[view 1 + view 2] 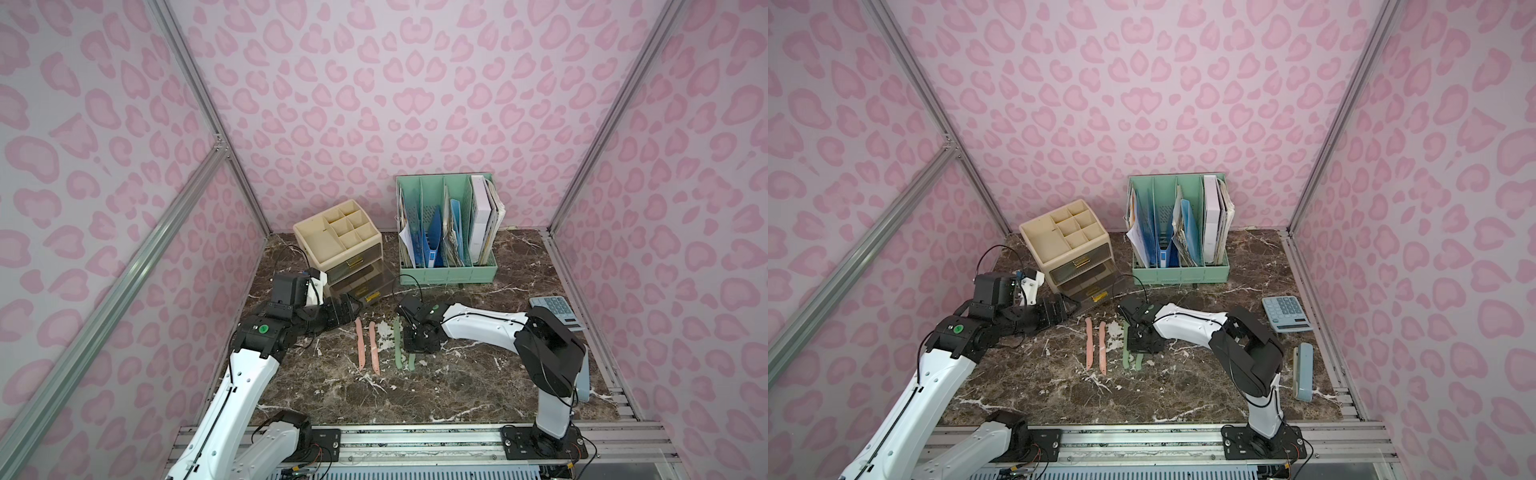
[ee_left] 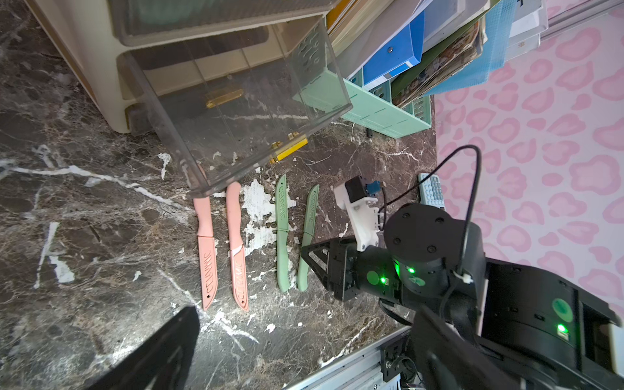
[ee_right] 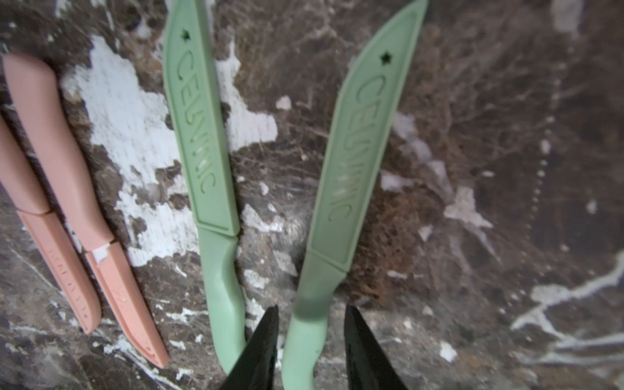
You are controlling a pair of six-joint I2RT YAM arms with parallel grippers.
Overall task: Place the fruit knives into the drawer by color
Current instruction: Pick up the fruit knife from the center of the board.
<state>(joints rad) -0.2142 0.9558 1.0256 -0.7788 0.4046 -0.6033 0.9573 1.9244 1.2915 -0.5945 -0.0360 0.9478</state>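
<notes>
Four fruit knives lie side by side on the marble table. In both top views two pink knives (image 1: 360, 344) (image 1: 374, 348) are left of two green knives (image 1: 397, 343) (image 1: 411, 362). My right gripper (image 3: 310, 324) points down over the right-hand green knife (image 3: 358, 135). Its jaws straddle the handle with a gap on each side, open. The other green knife (image 3: 199, 135) lies just beside it. My left gripper (image 1: 345, 309) stands wide open and empty by the clear bottom drawer (image 2: 243, 111), which is pulled out of the cream organizer (image 1: 332, 237).
A mint file holder (image 1: 449, 274) full of folders stands at the back. A calculator (image 1: 557, 311) and a pale blue stapler (image 1: 1303, 370) lie at the right edge. The open drawer's front (image 1: 370, 296) overhangs the table just beyond the pink knives.
</notes>
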